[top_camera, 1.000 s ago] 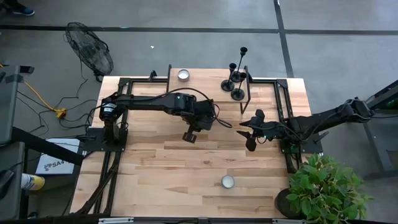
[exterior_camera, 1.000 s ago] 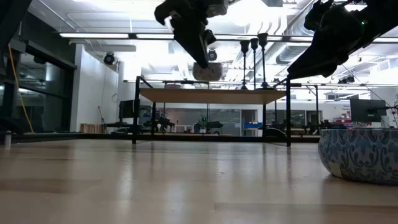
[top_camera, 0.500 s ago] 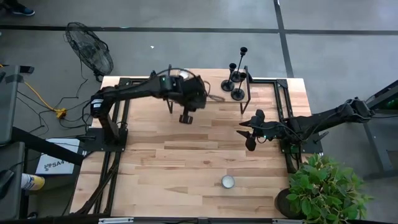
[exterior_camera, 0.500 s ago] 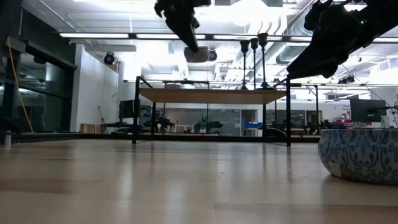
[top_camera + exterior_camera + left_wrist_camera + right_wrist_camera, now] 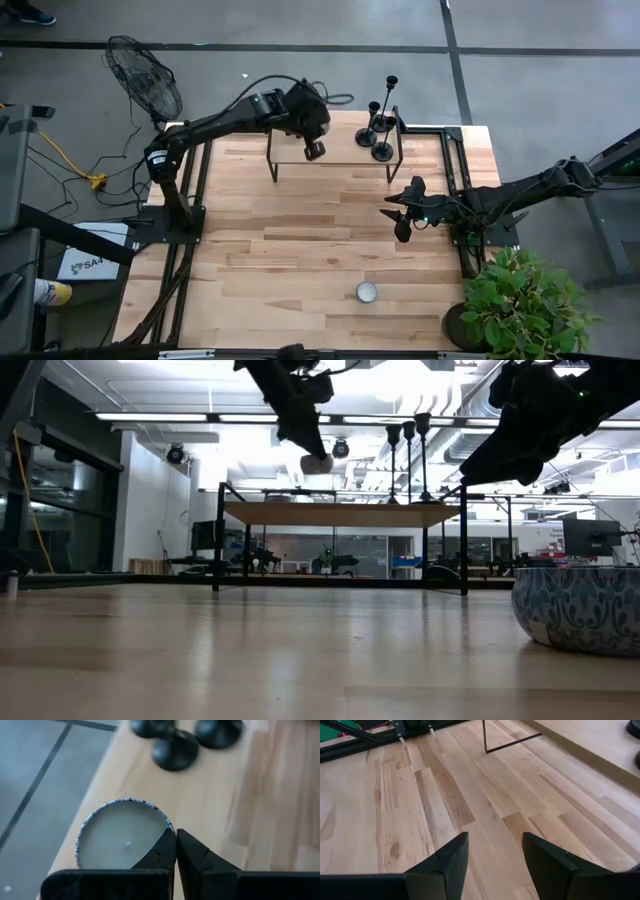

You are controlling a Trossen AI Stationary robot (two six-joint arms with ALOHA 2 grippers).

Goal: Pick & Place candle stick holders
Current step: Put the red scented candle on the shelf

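Left gripper (image 5: 175, 837), fingers clenched on the rim, holds a candle tin (image 5: 122, 840) near three candlesticks (image 5: 381, 125); right gripper (image 5: 494, 852), fingers parted, waits above the bench (image 5: 300, 250).

Bright, even overhead light fills the scene, with ceiling strip lights (image 5: 200, 417) glaring in the low view. In the left wrist view the candle stick holders (image 5: 172, 750) appear blurred, and the near table (image 5: 250, 660) looks soft.
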